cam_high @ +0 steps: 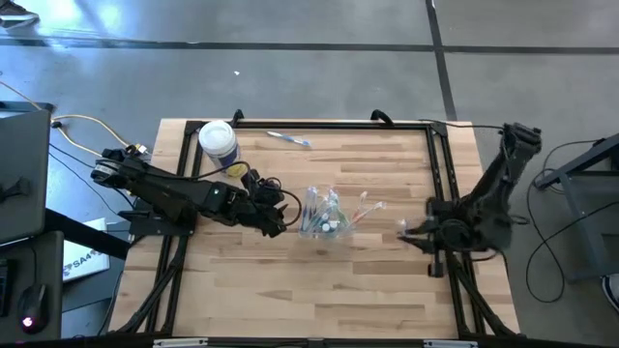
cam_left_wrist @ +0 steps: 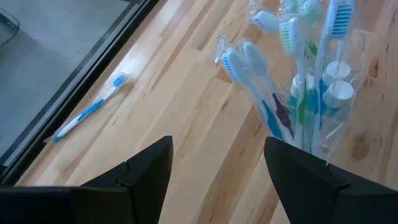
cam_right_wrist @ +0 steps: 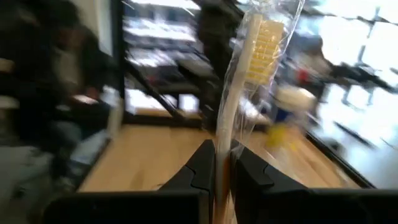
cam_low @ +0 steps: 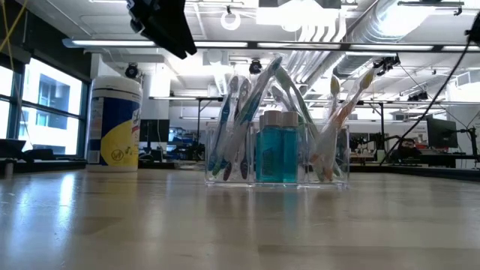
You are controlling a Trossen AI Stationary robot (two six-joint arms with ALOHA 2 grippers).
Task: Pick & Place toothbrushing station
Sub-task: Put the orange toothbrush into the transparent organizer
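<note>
The toothbrushing station is a small clear plastic holder (cam_high: 324,222) standing on its base mid-table. It holds several pastel toothbrushes and white-capped blue tubes (cam_low: 277,154). My left gripper (cam_high: 282,220) is open and empty, just left of the holder and above the table; the holder also shows in the left wrist view (cam_left_wrist: 314,93). My right gripper (cam_high: 406,232) is near the table's right edge. It is shut on a wrapped toothbrush with yellow bristles (cam_right_wrist: 264,40). My right gripper pinches the toothbrush's pale handle (cam_right_wrist: 222,158) between its two fingers. The brush, in a clear wrapper, runs on past the fingertips with its yellow-bristled head (cam_right_wrist: 264,37) at the free end. It touches nothing else in the right wrist view.
A white-lidded canister with a yellow label (cam_high: 219,143) stands at the far left. A loose blue toothbrush (cam_high: 288,139) lies by the far edge and also shows in the left wrist view (cam_left_wrist: 87,112). A black frame (cam_high: 440,164) runs along the table's edges.
</note>
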